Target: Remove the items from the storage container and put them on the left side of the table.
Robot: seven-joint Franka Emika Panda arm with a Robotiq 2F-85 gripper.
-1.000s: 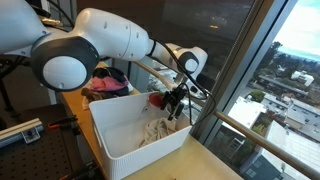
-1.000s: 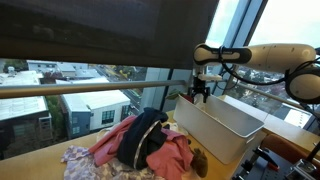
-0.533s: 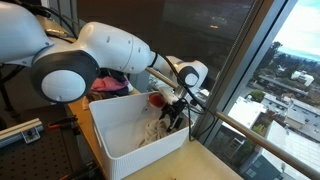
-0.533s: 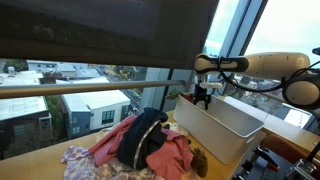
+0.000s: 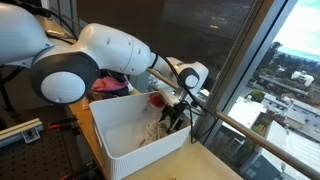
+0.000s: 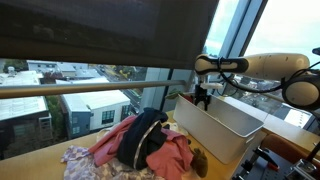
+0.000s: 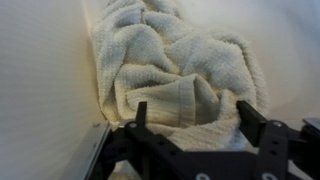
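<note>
A white storage container [image 5: 130, 130] stands on the table; it also shows in an exterior view [image 6: 225, 125]. A cream towel [image 7: 180, 70] lies crumpled in its far corner, also seen in an exterior view [image 5: 160, 130]. My gripper [image 7: 195, 112] is open, lowered inside the container, its two black fingers straddling a fold of the towel. In an exterior view the gripper [image 5: 172, 112] sits at the bin's far end by the window. In the exterior view from the window side its fingertips are hidden behind the bin wall.
A pile of clothes, pink, black and red [image 6: 140, 145], lies on the table beside the container; it shows behind the bin in an exterior view [image 5: 108, 85]. A window with a railing [image 5: 250, 125] runs close along the table's edge.
The arm has dropped and shifted slightly toward the bin's far corner since one second ago. Over the last half second the gripper has begun to close.
</note>
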